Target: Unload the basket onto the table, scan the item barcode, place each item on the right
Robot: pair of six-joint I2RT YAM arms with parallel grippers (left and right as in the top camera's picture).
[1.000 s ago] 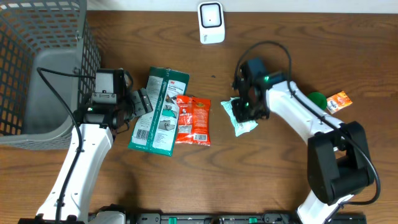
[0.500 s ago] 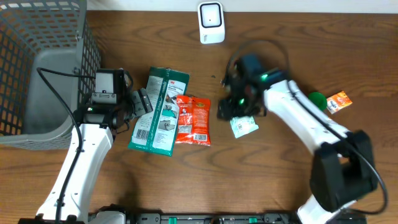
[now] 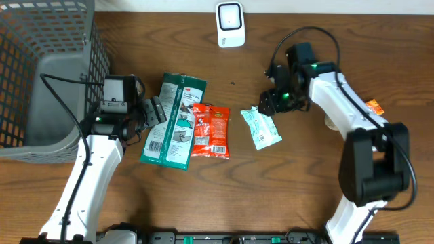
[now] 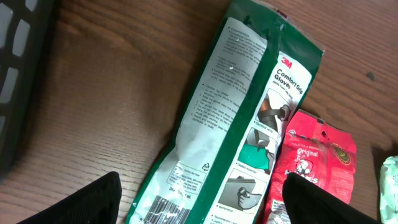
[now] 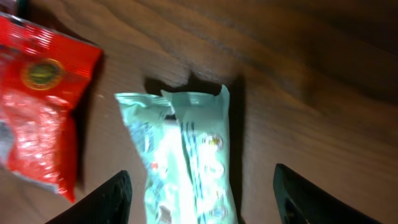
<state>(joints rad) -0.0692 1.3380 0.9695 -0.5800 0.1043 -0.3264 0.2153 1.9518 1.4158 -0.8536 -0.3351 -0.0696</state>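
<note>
A pale mint packet (image 3: 261, 129) lies flat on the wooden table, right of centre; in the right wrist view the mint packet (image 5: 186, 155) runs lengthwise between the fingers. My right gripper (image 3: 268, 105) hovers open just beyond its far end, touching nothing (image 5: 199, 199). The white barcode scanner (image 3: 230, 25) stands at the table's back edge. My left gripper (image 3: 154, 110) is open above a green glove pack (image 3: 173, 122). That glove pack's barcode end (image 4: 168, 208) shows between the left fingers (image 4: 93, 199), ungripped.
A red snack packet (image 3: 211, 130) lies between the green pack and the mint packet. A grey wire basket (image 3: 41, 68) fills the back left corner. A small orange item (image 3: 373, 106) sits by the right arm near the right edge.
My right gripper has opened and let go of the mint packet, which now lies on the table. The right arm has pulled back toward the upper right. The left arm is unmoved.
</note>
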